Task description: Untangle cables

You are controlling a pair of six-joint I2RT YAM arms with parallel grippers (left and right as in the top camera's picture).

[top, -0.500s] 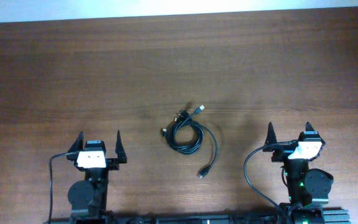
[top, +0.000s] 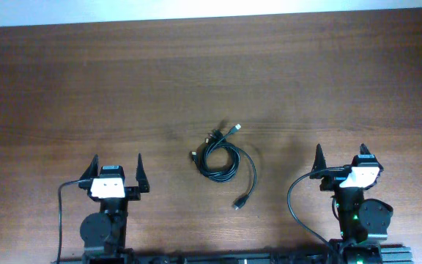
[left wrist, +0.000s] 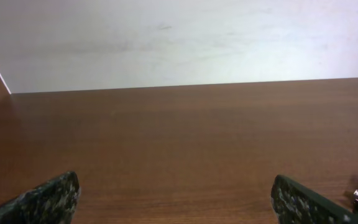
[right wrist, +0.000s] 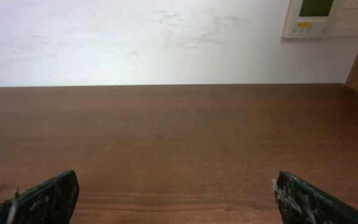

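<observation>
A big brown wooden table (top: 86,81) is filling almost the whole view from above. A white wall (left wrist: 166,43) is standing behind its far edge. The two robot arms are sitting at the near edge of the table, one at each side. The left gripper (top: 116,161) is pointing toward the far edge. Its two fingers (left wrist: 42,202) are standing wide apart with nothing between them. The right gripper (top: 341,155) is pointing the same way. Its fingers (right wrist: 316,199) are also spreading wide apart and holding nothing. The cables (top: 222,158) are lying on the table between the two grippers, a little farther out than their tips and well apart from both. They are making a bunch of black loops all wound together. A small white box (right wrist: 325,17) is hanging on the wall at the right. One cord is trailing out of the bunch toward the near edge and ending in a small plug (top: 238,203). More small plugs (top: 234,129) are poking out at the far side of the bunch.
</observation>
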